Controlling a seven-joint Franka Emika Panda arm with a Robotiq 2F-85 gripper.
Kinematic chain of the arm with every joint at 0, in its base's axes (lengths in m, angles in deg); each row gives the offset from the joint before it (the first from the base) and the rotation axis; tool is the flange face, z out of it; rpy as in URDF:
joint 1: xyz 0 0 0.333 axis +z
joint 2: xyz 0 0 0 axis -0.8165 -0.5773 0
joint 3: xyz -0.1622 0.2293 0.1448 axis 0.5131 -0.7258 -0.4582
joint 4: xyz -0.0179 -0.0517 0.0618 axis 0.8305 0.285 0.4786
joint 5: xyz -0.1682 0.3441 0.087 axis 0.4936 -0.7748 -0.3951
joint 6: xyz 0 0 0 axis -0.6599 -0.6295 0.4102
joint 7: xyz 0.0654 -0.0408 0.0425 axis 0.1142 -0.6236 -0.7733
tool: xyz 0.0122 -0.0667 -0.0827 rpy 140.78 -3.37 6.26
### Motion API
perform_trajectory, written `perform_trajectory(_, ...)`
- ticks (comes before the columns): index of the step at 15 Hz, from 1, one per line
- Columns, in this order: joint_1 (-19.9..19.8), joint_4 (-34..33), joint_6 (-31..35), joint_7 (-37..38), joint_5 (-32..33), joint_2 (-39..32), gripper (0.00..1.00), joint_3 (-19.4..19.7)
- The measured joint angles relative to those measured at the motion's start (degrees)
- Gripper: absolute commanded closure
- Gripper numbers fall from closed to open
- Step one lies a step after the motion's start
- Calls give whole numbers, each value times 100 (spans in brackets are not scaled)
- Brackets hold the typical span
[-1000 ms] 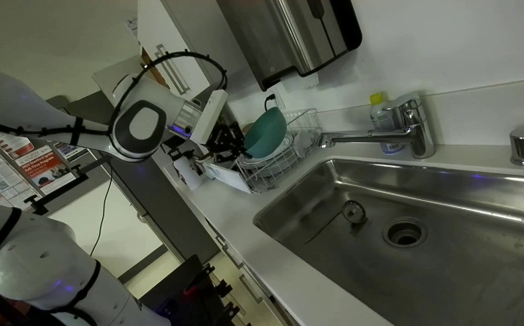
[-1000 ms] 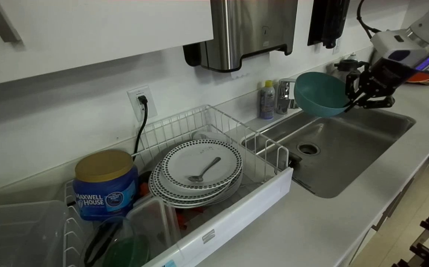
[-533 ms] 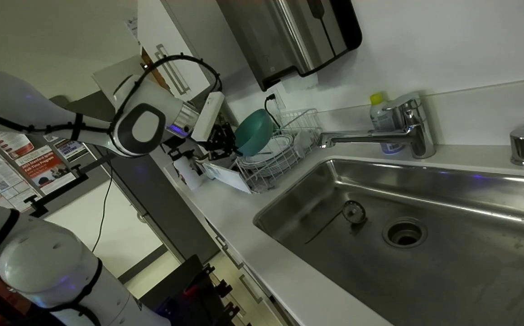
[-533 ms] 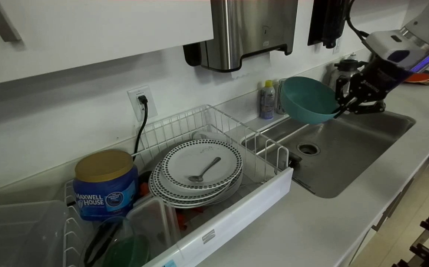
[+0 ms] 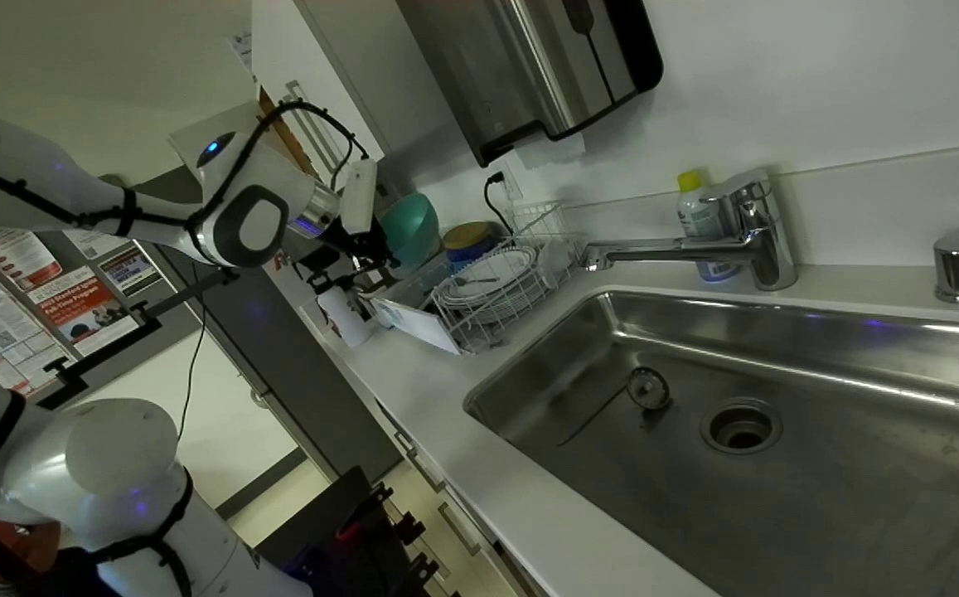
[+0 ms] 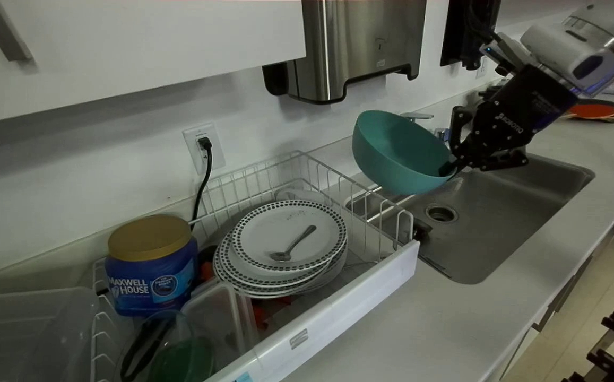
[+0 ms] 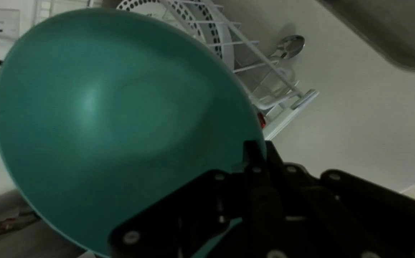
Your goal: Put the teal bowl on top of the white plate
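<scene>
The teal bowl (image 6: 391, 154) hangs tilted in the air, its opening turned toward my gripper; it also shows in an exterior view (image 5: 411, 228) and fills much of the wrist view (image 7: 128, 107). My gripper (image 6: 449, 167) is shut on its rim, one finger inside and one outside, as the wrist view (image 7: 264, 152) shows. The white plate (image 6: 269, 223) with a dark dotted border tops a stack in the dish rack; it also shows in an exterior view (image 5: 502, 265). A spoon (image 6: 292, 244) lies on it. The bowl is apart from the plate and higher. In the wrist view the bowl hides part of the stack.
The white wire dish rack (image 6: 378, 204) has a raised side next to the sink (image 6: 476, 239). A blue coffee tin (image 6: 153, 276) and clear containers (image 6: 25, 334) stand beside the plates. A paper towel dispenser (image 6: 360, 48) and a cabinet (image 6: 126, 48) hang above. The faucet (image 5: 678, 249) is behind the sink.
The gripper and bowl have moved left in both exterior views, and the bowl looks lower and closer to the rack in one of them. The grip is kept. The plates and rack have not moved.
</scene>
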Motion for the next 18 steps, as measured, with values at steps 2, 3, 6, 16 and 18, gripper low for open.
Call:
perform_trajectory(2,315,-190,-1,-358,-219,-92,99,144)
perform_trajectory(3,480,-307,-1,-557,-348,-182,99,252)
perform_trajectory(6,1236,-708,-9,-1152,-714,-541,99,872)
perform_trajectory(16,3152,-2108,-485,-2895,-2343,-2138,99,2273)
perform_trajectory(18,3176,-2367,-598,-3190,-2716,-2543,99,2324)
